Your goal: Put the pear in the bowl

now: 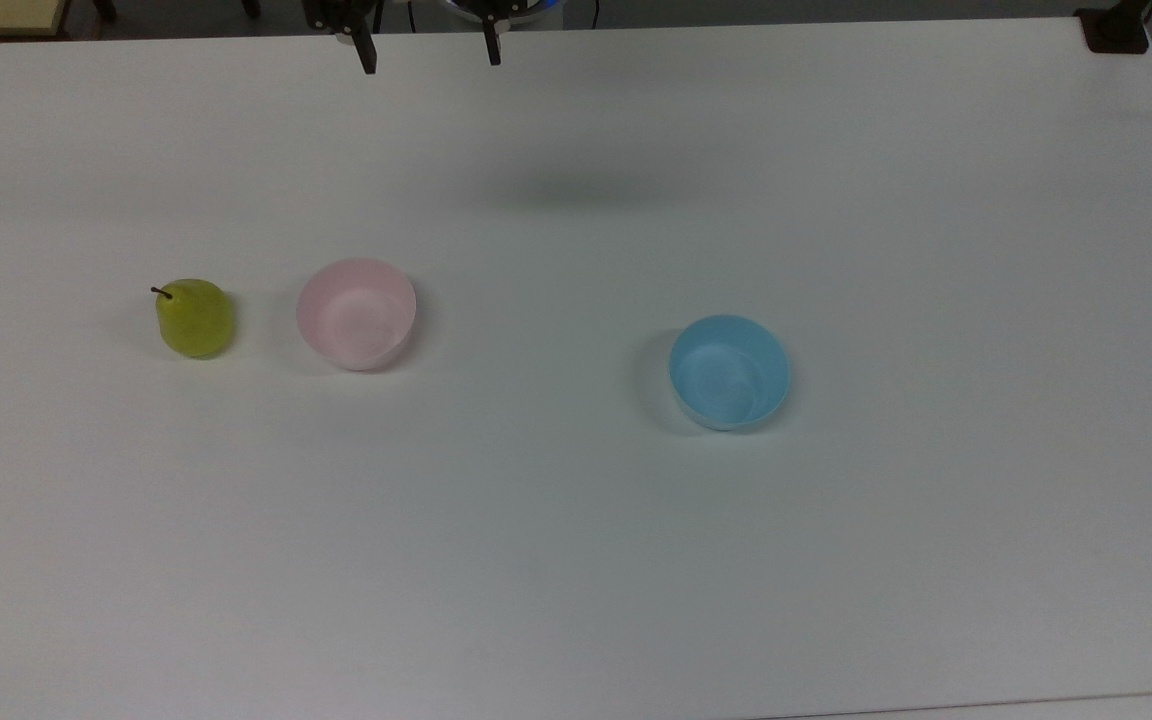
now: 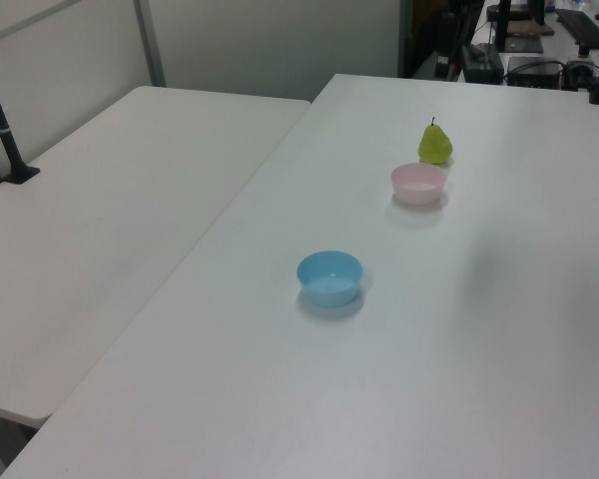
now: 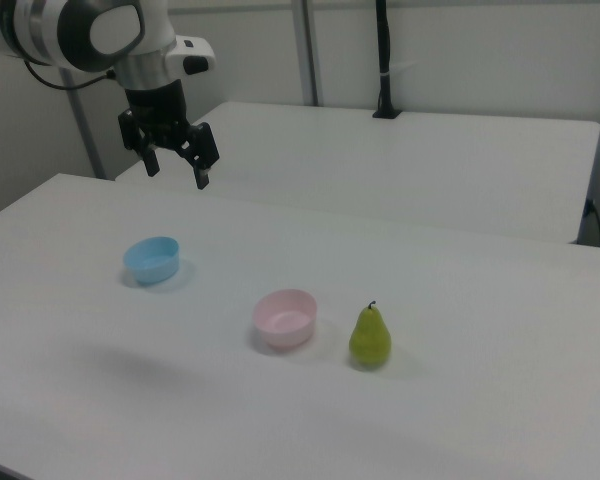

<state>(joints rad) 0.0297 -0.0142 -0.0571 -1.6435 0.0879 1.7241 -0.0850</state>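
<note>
Since the pear [image 1: 195,318] stands upright on the surface [image 1: 576,560] just beside the pink bowl [image 1: 356,313], on the top view's left, bring your wide-open, empty tool [image 1: 430,50] down over its belly, clear of the stem.

Pear [image 1: 195,318]: you find no sticker, label or print on its skin.
Pink bowl [image 1: 356,313]: plain walls, no lettering for you to read.
Blue bowl [image 1: 729,371]: plain as well, no mark or number.
Table [image 1: 576,560]: bare white top, no sign or writing.
Robot arm [image 3: 100,35]: you can make out no brand name or number on its white and black housing.
Background gear [image 2: 539,50]: any print there is too small for you to read.
</note>
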